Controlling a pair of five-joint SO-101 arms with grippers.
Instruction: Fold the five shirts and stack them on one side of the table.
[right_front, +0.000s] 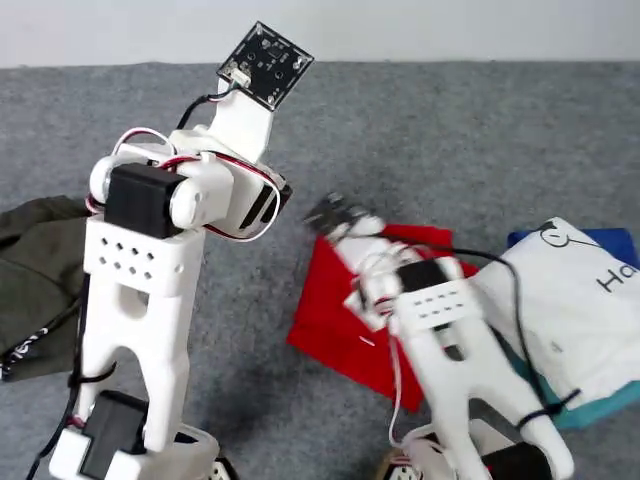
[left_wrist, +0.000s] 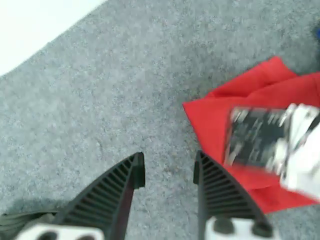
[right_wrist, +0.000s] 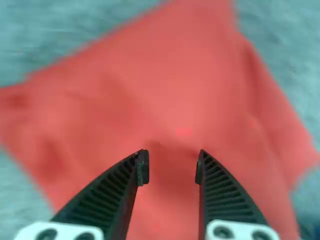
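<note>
- The red shirt (right_wrist: 150, 85) is spread beneath the right gripper (right_wrist: 170, 167), whose jaws are apart and empty.
- The left gripper (left_wrist: 167, 170) is likewise parted, over the grey table (left_wrist: 100, 100).
- Five shirts are counted: red at centre, a dark green shirt (right_front: 40, 260) at left, and a white shirt (right_front: 570, 310), blue shirt (right_front: 618, 240) and teal shirt (right_front: 600, 412) at right.

A grey carpeted table (right_front: 420, 130) meets a white wall (right_front: 450, 28).

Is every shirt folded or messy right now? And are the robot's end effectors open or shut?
red shirt: folded, flat on the table.
white shirt: lying on top of the blue shirt and teal shirt.
dark green shirt: crumpled, not folded.
left end effector: open, empty, over bare table.
right end effector: open, empty, over the red shirt.
</note>
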